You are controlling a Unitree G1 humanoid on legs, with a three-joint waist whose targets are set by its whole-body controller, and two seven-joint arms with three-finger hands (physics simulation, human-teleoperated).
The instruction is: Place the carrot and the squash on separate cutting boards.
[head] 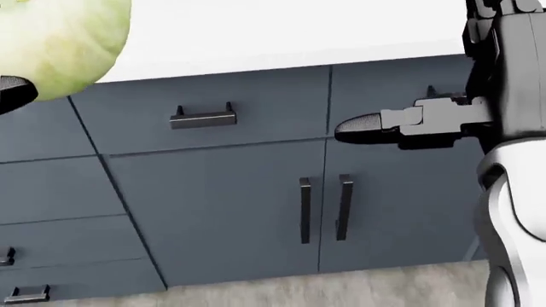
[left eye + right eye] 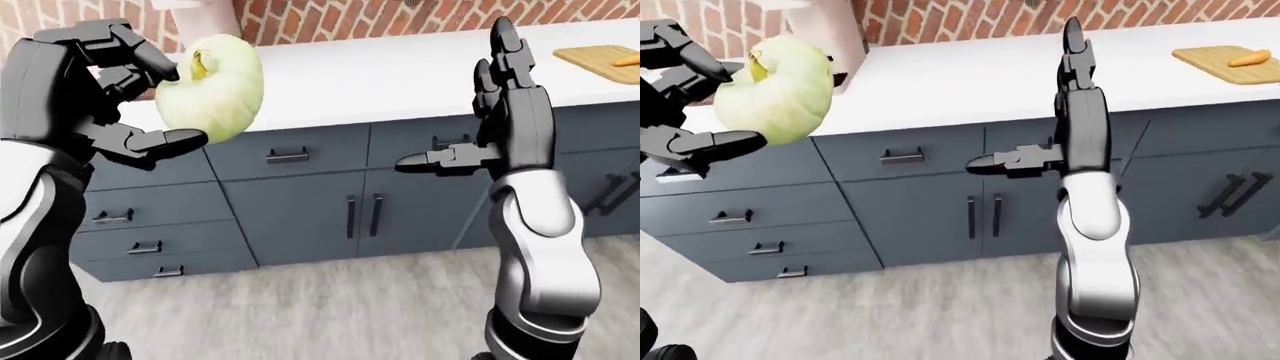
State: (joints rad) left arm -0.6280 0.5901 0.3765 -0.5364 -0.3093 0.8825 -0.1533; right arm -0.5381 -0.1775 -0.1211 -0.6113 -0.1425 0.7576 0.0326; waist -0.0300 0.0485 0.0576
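Note:
My left hand (image 2: 150, 105) is shut on a pale green squash (image 2: 218, 86) and holds it up at the left of the left-eye view, above the counter edge. The squash also shows at the top left of the head view (image 1: 59, 38). My right hand (image 2: 480, 112) is open and empty, fingers pointing up and thumb out to the left, before the cabinets. An orange carrot (image 2: 1248, 58) lies on a wooden cutting board (image 2: 1220, 64) on the white counter at the top right of the right-eye view.
A white counter (image 2: 400, 71) runs across under a red brick wall (image 2: 380, 15). Below it stand dark grey cabinets (image 2: 300, 202) with drawers and handles. A light wood floor (image 2: 320, 307) lies below. A pale object (image 2: 830, 30) stands on the counter behind the squash.

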